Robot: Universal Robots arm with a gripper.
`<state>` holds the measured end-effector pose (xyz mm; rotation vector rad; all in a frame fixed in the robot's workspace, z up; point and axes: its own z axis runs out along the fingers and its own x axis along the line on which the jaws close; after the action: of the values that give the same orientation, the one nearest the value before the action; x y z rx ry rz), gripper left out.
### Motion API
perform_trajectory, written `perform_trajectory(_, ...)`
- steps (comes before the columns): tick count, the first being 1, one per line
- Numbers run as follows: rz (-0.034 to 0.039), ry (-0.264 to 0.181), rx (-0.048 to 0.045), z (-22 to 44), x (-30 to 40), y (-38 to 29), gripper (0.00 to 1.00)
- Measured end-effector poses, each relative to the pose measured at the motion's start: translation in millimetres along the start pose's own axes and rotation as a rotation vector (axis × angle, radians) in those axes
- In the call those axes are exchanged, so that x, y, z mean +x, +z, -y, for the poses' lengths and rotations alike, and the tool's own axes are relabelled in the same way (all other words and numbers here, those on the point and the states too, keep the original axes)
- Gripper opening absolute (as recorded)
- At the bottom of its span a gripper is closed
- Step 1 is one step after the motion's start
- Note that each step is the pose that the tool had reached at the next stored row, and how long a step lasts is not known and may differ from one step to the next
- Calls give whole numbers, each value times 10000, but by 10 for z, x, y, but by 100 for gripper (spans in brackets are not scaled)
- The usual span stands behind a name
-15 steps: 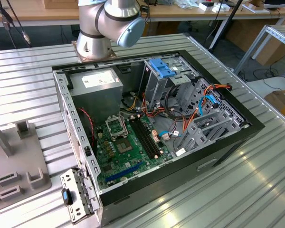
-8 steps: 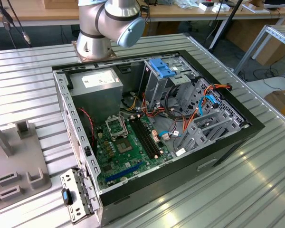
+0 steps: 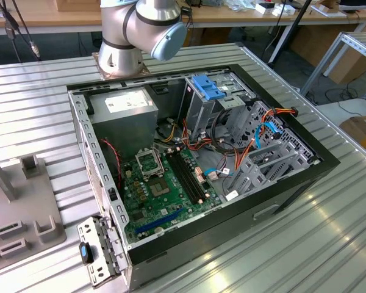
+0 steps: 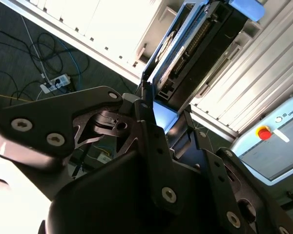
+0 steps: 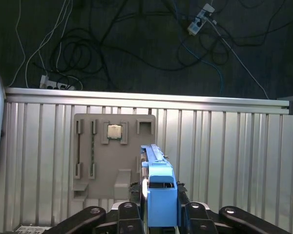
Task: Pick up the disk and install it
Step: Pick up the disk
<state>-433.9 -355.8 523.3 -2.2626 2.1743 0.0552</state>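
From the exterior view you get the whole job site: an open computer case [image 3: 280, 201] lying on the ribbed metal desk [image 3: 36, 116], with the arm [image 3: 140, 30] rising from just behind it. Inside the case are the green motherboard [image 3: 161, 189], the grey power-supply box [image 3: 125, 116] with its white printed label, and the tall metal cage [image 3: 201, 116] capped by a blue latch [image 3: 208, 88]. The case is open upward, and tangled wires crowd the space beside the cage. A grey fixture tray [image 3: 24, 207] sits apart from the case at the exterior view's left. The first wrist view looks down on the gripper [image 5: 160, 219], which is pinched on the disk [image 5: 158, 187]. The disk is seen edge-on, held up off the desk over the near side of that same tray [image 5: 132, 151], where a small square processor chip [image 5: 114, 131] rests in a pocket. Ribbed desk runs wide on both sides to a railed edge [image 5: 146, 95], and beyond it are floor and loose cables [image 5: 112, 44]. The second wrist view shows the disk [image 4: 195, 44] from its flat side, with the blue frame along its edge and a connector row, and a red stop button [image 4: 263, 131] on a pale console nearby.
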Motion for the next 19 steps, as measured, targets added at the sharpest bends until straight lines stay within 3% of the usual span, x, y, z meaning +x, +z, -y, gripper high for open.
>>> perform_trajectory(5,-1,-1,-2,0,-1,-61,36)
perform_trajectory(19,0,-1,-1,0,-1,-66,36)
